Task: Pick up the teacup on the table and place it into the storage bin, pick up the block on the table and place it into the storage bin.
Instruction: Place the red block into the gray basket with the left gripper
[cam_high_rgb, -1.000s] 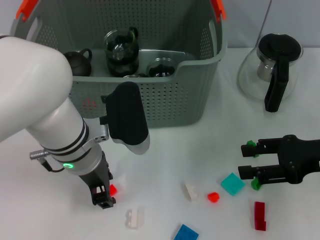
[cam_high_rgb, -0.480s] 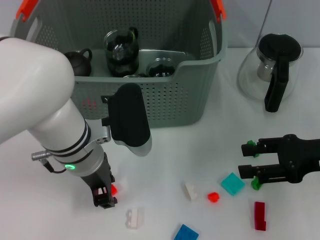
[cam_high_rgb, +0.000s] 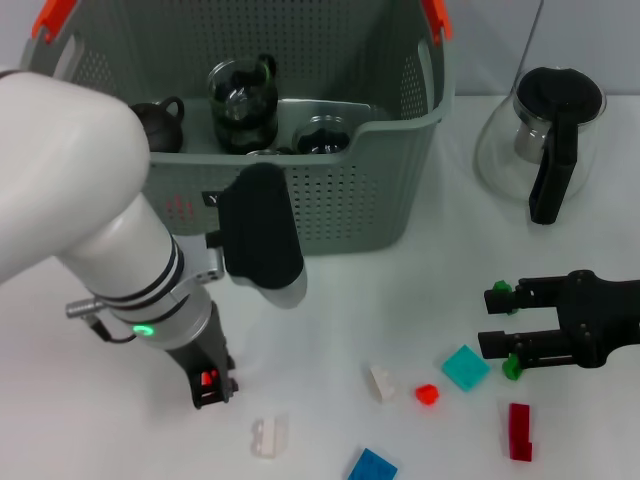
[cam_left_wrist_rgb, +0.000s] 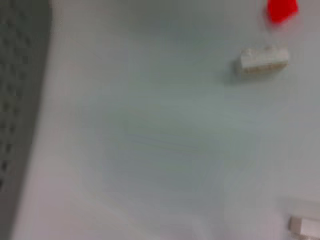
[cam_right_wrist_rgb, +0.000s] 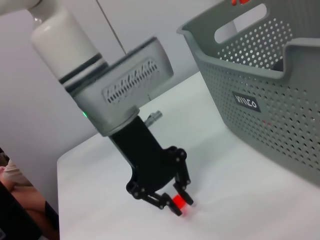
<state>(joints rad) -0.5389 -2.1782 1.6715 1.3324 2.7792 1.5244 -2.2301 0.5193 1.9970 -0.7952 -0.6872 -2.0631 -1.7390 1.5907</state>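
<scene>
The grey-green perforated storage bin (cam_high_rgb: 330, 205) stands at the back, with orange-red handles and a black label (cam_right_wrist_rgb: 246, 102). It holds a dark teapot (cam_high_rgb: 156, 124) and two glass vessels (cam_high_rgb: 242, 100). No teacup shows on the table. My left gripper (cam_high_rgb: 210, 386) is down at the table in front of the bin. Its fingers are closed around a small red block (cam_right_wrist_rgb: 179, 202), which also shows in the head view (cam_high_rgb: 208, 378). My right gripper (cam_high_rgb: 492, 321) is open and empty, low over the table at the right.
Loose blocks lie at the front: white (cam_high_rgb: 268, 437), white (cam_high_rgb: 380, 382), small red (cam_high_rgb: 427, 393), teal (cam_high_rgb: 465, 367), blue (cam_high_rgb: 372, 467), dark red (cam_high_rgb: 518, 432), green (cam_high_rgb: 512, 368). A glass jug with a black handle (cam_high_rgb: 545, 140) stands at the back right.
The left gripper has shifted slightly right. The red block, beside the fingers before, now sits between them. The right arm has not moved.
</scene>
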